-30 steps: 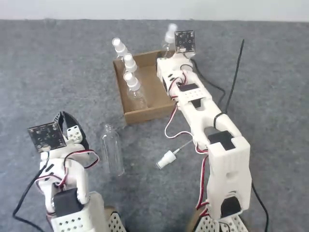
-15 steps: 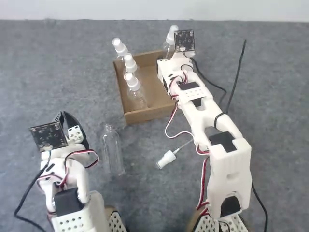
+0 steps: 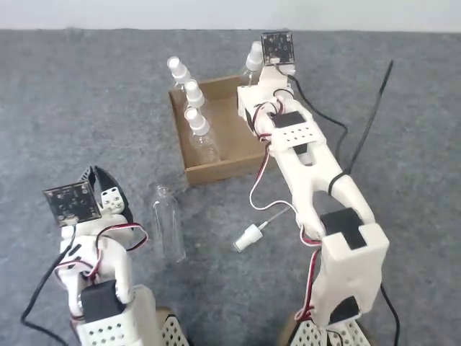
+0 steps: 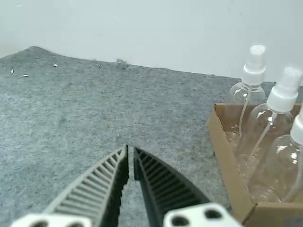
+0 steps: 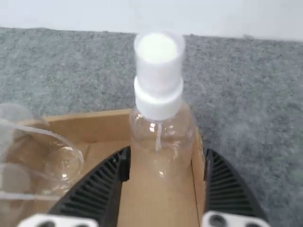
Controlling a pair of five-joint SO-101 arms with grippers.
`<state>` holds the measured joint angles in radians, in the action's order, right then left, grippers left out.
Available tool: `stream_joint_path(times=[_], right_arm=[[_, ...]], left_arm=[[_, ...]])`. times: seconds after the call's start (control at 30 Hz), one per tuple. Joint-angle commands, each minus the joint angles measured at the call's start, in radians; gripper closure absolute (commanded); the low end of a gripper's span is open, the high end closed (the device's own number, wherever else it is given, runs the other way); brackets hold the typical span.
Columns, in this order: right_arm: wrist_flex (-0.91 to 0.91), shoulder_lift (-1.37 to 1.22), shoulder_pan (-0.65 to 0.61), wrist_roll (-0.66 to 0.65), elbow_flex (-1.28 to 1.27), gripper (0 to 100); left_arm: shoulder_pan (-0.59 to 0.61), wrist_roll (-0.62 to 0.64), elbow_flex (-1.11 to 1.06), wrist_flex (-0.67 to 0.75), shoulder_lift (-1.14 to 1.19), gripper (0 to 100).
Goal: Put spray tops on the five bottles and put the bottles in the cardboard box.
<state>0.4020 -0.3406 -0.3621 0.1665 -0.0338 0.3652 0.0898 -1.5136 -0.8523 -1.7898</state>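
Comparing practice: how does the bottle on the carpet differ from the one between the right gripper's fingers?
The carpet bottle lies on its side; the gripper's bottle stands upright. The carpet bottle's neck is bare; the gripper's bottle wears a white spray top. The carpet bottle is outside the cardboard box, the other at its corner. Both are clear.

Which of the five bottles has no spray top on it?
The bottle lying on its side on the grey mat, outside the cardboard box. All others stand upright with white tops.
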Motion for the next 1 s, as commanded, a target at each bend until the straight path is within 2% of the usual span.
stream_joint_path(times=[0.0, 0.7, 0.83, 0.97], right_arm=[[0.077, 0.128, 0.012, 0.011, 0.028, 80.4], [0.529, 0.466, 0.001, 0.012, 0.028, 80.4], [0.622, 0.55, -0.039, 0.012, 0.028, 80.4], [0.719, 0.636, -0.12, 0.008, 0.028, 80.4]], left_arm=[[0.006, -0.012, -0.004, 0.037, -0.012, 99], [0.008, -0.008, 0.001, 0.037, -0.012, 99], [0.028, -0.006, 0.007, 0.037, -0.012, 99], [0.081, 0.066, 0.033, 0.035, -0.012, 99]])
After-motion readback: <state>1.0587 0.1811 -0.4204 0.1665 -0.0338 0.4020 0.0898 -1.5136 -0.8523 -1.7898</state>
